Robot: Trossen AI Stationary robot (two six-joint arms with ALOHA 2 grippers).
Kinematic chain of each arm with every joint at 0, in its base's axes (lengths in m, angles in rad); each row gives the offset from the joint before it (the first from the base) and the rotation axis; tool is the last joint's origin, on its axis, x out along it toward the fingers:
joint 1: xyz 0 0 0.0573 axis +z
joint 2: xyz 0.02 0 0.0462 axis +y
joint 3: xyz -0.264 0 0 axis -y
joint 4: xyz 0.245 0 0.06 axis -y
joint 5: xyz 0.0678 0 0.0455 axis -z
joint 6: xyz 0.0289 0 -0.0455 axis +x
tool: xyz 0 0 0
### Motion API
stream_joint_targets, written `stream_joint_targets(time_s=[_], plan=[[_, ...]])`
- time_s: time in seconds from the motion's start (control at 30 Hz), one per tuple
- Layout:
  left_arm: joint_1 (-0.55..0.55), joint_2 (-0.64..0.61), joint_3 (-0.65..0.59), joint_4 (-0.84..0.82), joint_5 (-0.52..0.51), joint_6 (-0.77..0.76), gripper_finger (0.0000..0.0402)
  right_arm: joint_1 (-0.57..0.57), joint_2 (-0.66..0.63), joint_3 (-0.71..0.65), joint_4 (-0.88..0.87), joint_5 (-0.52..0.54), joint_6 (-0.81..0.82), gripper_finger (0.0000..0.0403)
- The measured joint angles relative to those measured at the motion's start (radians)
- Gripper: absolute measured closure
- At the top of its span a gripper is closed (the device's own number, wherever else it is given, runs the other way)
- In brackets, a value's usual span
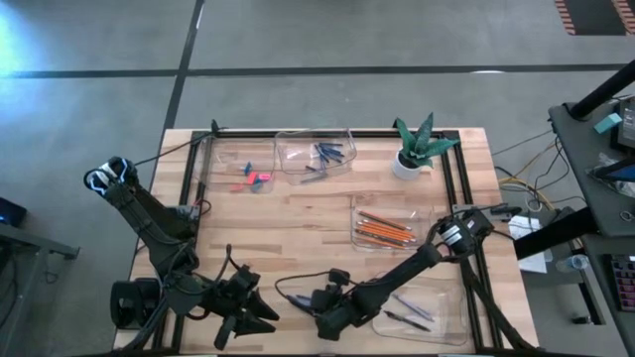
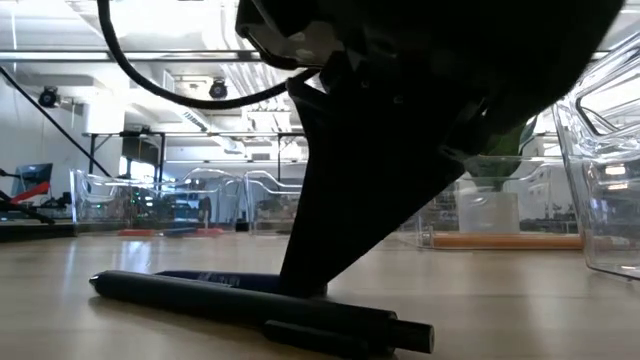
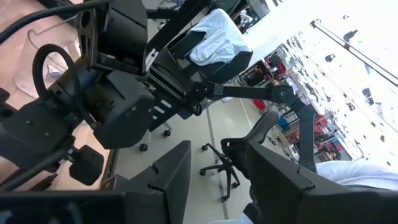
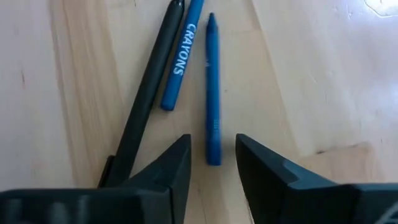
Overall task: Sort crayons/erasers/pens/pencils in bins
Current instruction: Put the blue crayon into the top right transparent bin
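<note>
right gripper [image 4: 212,165], fingers apart, straddles the end of a blue crayon [image 4: 212,87] on the table's near edge; a labelled crayon [image 4: 181,56] and black pen [image 4: 146,87] lie just beside, risking a nudge or double grab. left gripper [image 3: 217,171] waits open, near left.

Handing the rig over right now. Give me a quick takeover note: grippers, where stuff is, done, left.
Right gripper: down at the table's near edge, fingers astride a blue crayon, not yet clamped. Beside it lie a second crayon and a black pen.
Left gripper: open, empty, parked at the near left.
Done: erasers, crayons and pens in far bins, pencils in the right bin, pens in the near right bin.
Left: those three loose sticks.
</note>
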Motion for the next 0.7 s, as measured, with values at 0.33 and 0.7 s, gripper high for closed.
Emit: stream_joint_targets(time_s=[0.33,0.7], plan=[[0.0,0.0,0.0,-0.008,-0.001,0.001,0.026,-0.004,-0.003,-0.024,0.026,-0.001,0.028,0.0344],[0.0,0.0,0.0,-0.006,-0.004,0.02,0.026,-0.012,-0.004,-0.027,0.021,-0.021,0.07,0.039]])
